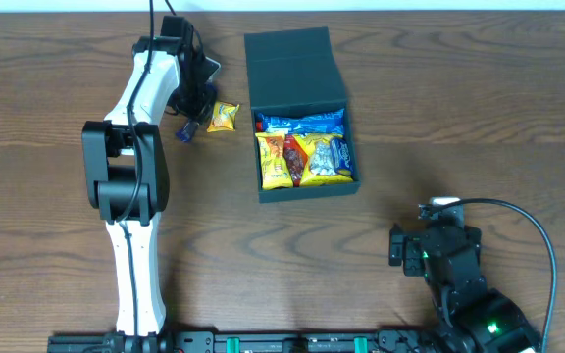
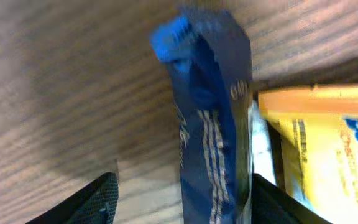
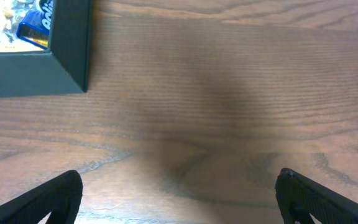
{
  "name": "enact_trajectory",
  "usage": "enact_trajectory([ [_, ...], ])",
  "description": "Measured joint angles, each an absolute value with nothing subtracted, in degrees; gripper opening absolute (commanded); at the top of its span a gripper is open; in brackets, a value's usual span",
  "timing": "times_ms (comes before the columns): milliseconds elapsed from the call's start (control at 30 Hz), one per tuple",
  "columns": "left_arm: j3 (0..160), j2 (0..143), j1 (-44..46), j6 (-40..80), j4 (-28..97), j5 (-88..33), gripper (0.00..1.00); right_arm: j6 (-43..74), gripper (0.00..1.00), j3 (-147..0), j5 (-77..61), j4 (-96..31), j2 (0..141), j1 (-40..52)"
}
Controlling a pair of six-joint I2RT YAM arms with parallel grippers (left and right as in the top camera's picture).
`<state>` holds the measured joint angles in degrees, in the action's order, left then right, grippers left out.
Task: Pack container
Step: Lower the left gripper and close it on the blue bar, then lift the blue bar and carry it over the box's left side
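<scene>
The dark teal container (image 1: 307, 188) stands open in the middle of the table with its lid (image 1: 292, 61) folded back, and several snack packets lie inside. Its corner (image 3: 42, 68) shows at the top left of the right wrist view. Left of the container lie a blue packet (image 1: 186, 129) and a yellow packet (image 1: 224, 116). My left gripper (image 1: 190, 110) is down over the blue packet (image 2: 207, 124). That gripper (image 2: 185, 202) is open around it: the right finger (image 2: 272, 202) touches the packet and a gap remains on the left. The yellow packet (image 2: 334, 149) lies just beside. My right gripper (image 3: 179, 199) is open and empty over bare wood.
The right arm (image 1: 444, 250) rests near the front right of the table, below and to the right of the container. The left arm (image 1: 130, 167) stretches along the left side. The wooden table (image 1: 57, 216) spreads all around.
</scene>
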<state>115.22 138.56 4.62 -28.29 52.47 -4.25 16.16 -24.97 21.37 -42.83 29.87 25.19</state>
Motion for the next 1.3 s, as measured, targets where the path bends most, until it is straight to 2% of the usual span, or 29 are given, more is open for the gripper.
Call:
enact_trajectory([
  [133, 115.2, 138.6, 4.6, -28.2, 52.2, -4.3, 0.61, 16.1, 0.99, -25.0, 21.4, -42.8, 29.9, 25.2],
  [233, 115.2, 138.6, 4.6, -28.2, 52.0, -4.3, 0.47, 16.2, 0.99, -25.0, 21.4, -42.8, 29.9, 25.2],
  [400, 115.2, 138.6, 4.6, -28.1, 51.9, -4.3, 0.39, 16.2, 0.99, -25.0, 21.4, -42.8, 29.9, 25.2],
  [433, 115.2, 138.6, 4.6, -28.1, 51.9, -4.3, 0.32, 16.2, 0.99, -25.0, 21.4, -42.8, 29.9, 25.2],
  [467, 115.2, 138.6, 4.6, -28.1, 51.9, -4.3, 0.19, 16.2, 0.99, -25.0, 21.4, -42.8, 29.9, 25.2],
  [500, 115.2, 138.6, 4.6, -27.8, 52.0, -4.3, 0.14, 16.2, 0.99, -25.0, 21.4, -42.8, 29.9, 25.2],
  [600, 115.2, 138.5, 4.6, -27.8, 51.8, -4.3, 0.09, 16.2, 0.99, -25.0, 21.4, -42.8, 29.9, 25.2],
  [667, 115.2, 138.5, 4.6, -27.5, 51.8, -4.3, 0.06, 16.2, 0.99, -25.0, 21.4, -42.8, 29.9, 25.2],
  [1300, 115.7, 138.5, 4.6, -27.0, 54.2, -4.3, 0.06, 16.2, 0.99, -25.0, 21.4, -42.8, 29.9, 25.2],
])
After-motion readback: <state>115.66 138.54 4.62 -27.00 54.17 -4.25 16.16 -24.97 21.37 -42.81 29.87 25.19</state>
